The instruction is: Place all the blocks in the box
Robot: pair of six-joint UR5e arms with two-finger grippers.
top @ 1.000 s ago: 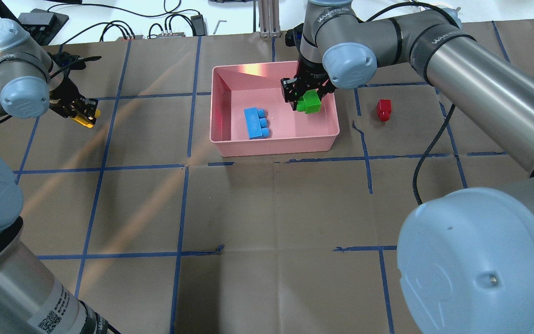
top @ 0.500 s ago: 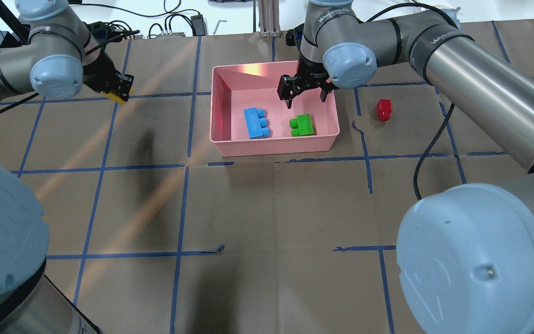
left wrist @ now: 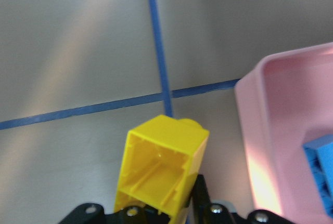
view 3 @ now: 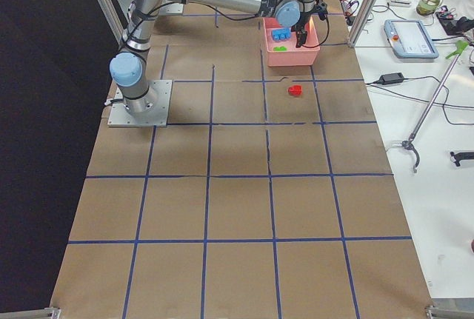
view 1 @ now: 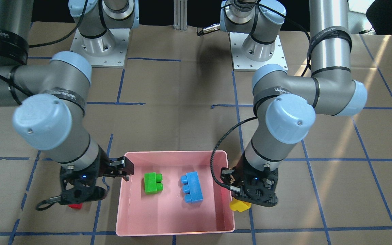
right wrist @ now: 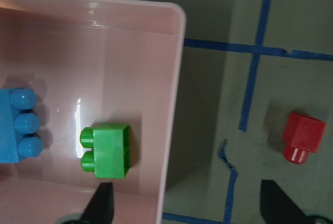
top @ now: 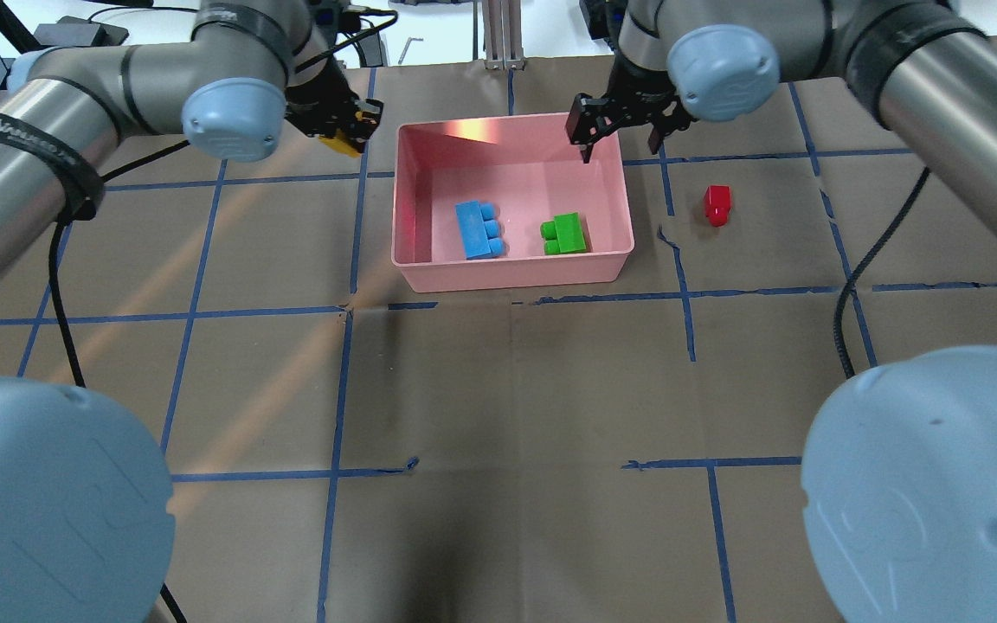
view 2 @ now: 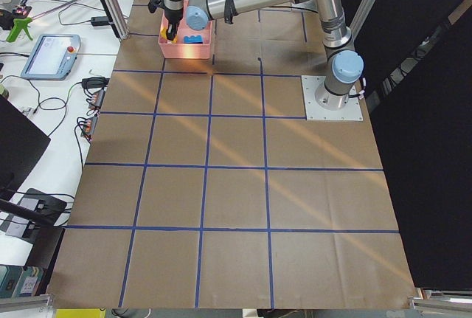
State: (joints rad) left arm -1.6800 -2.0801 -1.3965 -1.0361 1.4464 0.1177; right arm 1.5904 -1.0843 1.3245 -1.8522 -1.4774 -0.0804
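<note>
Overhead exterior: yellow block (top: pixel 345 144) outside box (top: pixel 507 270)

Bench (top: pixel 507 389) covered in brown paper, ruled into squares by blue tape lines (top: pixel 194 285). An aluminium post (top: pixel 498 35) stands at the middle of its far edge. Beyond it, a white table (view 2: pixel 44 141) carries a screen pendant (view 2: pixel 50 56) and cables (view 2: pixel 91 115).

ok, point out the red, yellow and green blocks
red block (top: pixel 717 203): overhead exterior view, on its body.
yellow block (left wrist: pixel 157 169): left wrist view, on its hollow underside.
green block (right wrist: pixel 112 151): right wrist view, on its body, beside the studs.
</note>
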